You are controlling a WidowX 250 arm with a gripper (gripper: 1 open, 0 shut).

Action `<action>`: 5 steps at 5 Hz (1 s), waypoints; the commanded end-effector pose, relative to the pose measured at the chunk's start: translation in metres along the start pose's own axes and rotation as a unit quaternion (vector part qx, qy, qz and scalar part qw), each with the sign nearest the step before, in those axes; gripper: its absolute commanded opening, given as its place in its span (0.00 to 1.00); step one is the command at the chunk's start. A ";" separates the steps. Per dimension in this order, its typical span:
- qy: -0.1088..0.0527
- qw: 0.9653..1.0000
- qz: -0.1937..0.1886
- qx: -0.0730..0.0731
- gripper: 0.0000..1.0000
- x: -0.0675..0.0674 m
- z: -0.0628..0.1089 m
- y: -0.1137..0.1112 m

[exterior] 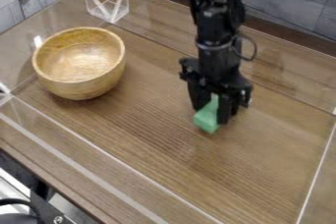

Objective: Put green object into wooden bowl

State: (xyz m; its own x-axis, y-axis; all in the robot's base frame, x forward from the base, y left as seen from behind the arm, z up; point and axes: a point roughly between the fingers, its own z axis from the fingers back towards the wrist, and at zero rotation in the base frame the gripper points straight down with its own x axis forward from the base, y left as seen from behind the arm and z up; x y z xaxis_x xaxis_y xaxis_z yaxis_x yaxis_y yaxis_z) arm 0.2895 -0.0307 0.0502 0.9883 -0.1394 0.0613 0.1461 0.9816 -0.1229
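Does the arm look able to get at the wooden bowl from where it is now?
Probably yes. The wooden bowl sits upright to one side of the arm, its mouth uncovered, with only bare table between them. Whether it would reach that far is a guess from this single view.

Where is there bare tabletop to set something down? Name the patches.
Bare: the brown wooden table's stretch in front of the round tan wooden bowl, and right of the small green block. Crowded: around the block, under the black gripper.
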 end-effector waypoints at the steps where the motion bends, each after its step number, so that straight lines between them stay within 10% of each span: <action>1: -0.058 0.998 -0.015 0.006 0.00 0.020 0.050 0.008; 5: -0.068 0.997 0.011 0.029 0.00 -0.047 0.090 0.161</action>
State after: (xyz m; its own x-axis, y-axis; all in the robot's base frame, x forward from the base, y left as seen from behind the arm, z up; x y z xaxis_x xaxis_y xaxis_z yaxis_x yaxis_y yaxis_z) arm 0.2542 0.1429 0.1026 0.9851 -0.0809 0.1515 0.0974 0.9897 -0.1047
